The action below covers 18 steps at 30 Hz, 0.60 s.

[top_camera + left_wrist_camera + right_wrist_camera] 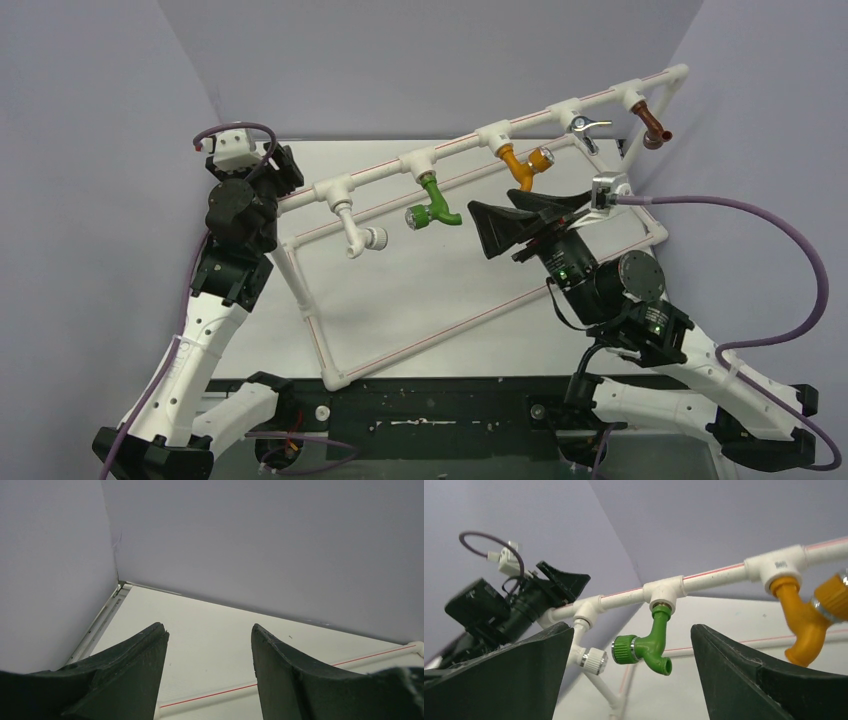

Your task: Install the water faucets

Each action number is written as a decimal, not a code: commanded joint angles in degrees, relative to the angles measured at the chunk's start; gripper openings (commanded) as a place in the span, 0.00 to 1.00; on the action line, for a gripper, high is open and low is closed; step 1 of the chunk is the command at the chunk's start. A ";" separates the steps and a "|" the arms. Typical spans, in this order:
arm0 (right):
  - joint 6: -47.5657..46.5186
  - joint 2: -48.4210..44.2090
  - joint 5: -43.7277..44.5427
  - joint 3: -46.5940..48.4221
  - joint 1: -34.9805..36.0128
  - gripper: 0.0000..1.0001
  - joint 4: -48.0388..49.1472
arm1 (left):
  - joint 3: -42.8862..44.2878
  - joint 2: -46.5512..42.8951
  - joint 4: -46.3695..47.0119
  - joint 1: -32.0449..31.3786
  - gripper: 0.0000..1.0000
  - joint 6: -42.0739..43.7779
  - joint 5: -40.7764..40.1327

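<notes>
Green tap point(649, 645) hangs from the white pipe point(714, 575). Right gripper point(631, 626) gapes wide, empty, just short of it. Left gripper point(208, 628) is spread too, holding nothing, finger bases cut off below.

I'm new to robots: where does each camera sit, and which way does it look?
Top external: above and behind the arms, looking down on the pipe frame; both arms show.
Left wrist: on the left arm, facing the far corner of the table and purple walls; its open jaws show.
Right wrist: on the right arm, looking up at the green tap between its open jaws.
Shared: top and right wrist both see the green tap and left arm.
</notes>
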 commanded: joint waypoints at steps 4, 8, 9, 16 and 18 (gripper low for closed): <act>-34.02 2.48 -14.69 5.81 -0.26 0.90 -5.89 | -3.49 2.06 -14.48 -0.17 0.59 1.01 -0.12; -46.34 2.61 -23.17 5.42 -0.23 0.89 -6.72 | -3.35 2.05 -14.61 -0.17 0.59 0.95 0.34; -49.29 2.73 -24.95 5.44 -0.26 0.89 -7.42 | -3.38 1.97 -14.57 -0.17 0.60 0.93 0.41; -70.87 3.12 -26.71 2.85 0.53 0.86 -10.30 | -3.31 1.71 -14.66 -0.17 0.60 0.75 1.40; -76.36 4.09 -24.48 2.18 1.05 0.86 -10.96 | -3.16 1.79 -14.77 -0.17 0.60 0.67 1.69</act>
